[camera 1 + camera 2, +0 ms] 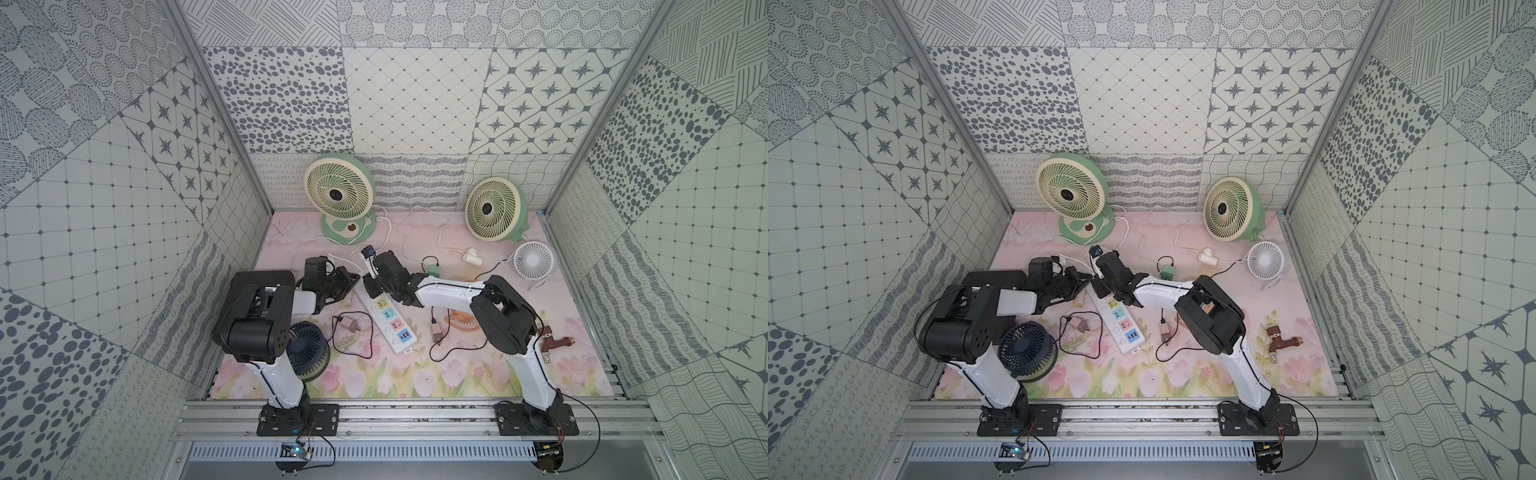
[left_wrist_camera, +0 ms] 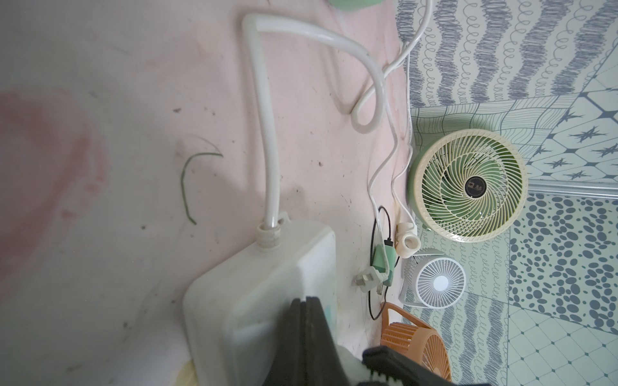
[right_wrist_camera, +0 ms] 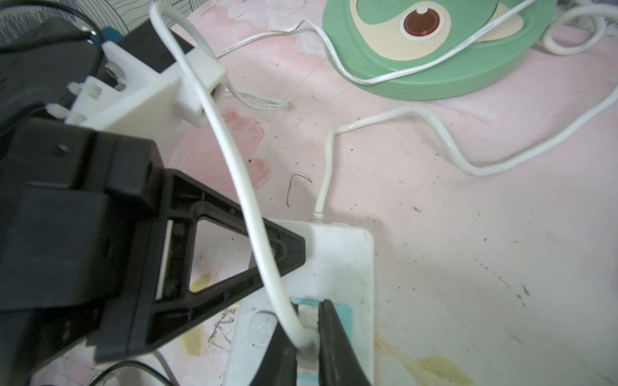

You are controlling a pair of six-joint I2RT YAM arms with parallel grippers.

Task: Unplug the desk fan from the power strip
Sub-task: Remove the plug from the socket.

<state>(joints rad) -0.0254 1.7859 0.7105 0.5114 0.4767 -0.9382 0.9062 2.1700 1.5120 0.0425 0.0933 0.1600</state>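
Power strip [image 1: 388, 321] lies diagonally mid-desk between the two arms, with the bright blue USB end toward the front rail and the cord end toward the back. It reads the same in both top views [image 1: 1119, 327].

Right gripper [image 3: 310, 312] is clamped narrow on a white plug [image 3: 309, 361] at the socket nearest the cord end, one jaw each side. The socket face shows pale blue-green around the plug. Can't tell whether the pins are fully in.

The plug's thin white cord [image 3: 234, 160] arcs up out of the jaws and over the left arm's wrist mount. Can't trace it to a particular fan.

Left gripper [image 2: 302, 304] has its jaws pressed together with nothing between them. Its tip bears on the strip's top face close to the cord end, just beside the right gripper.

The strip's own thick white cord [image 2: 267, 150] leaves that end and loops toward the back.

A green fan [image 1: 338, 189] stands back left and a second green fan [image 1: 494, 208] back right. A small white fan [image 1: 534, 259] sits at the right, and a dark blue fan [image 1: 307, 347] is by the left arm's base. Desk [image 1: 457, 374] is pink floral.
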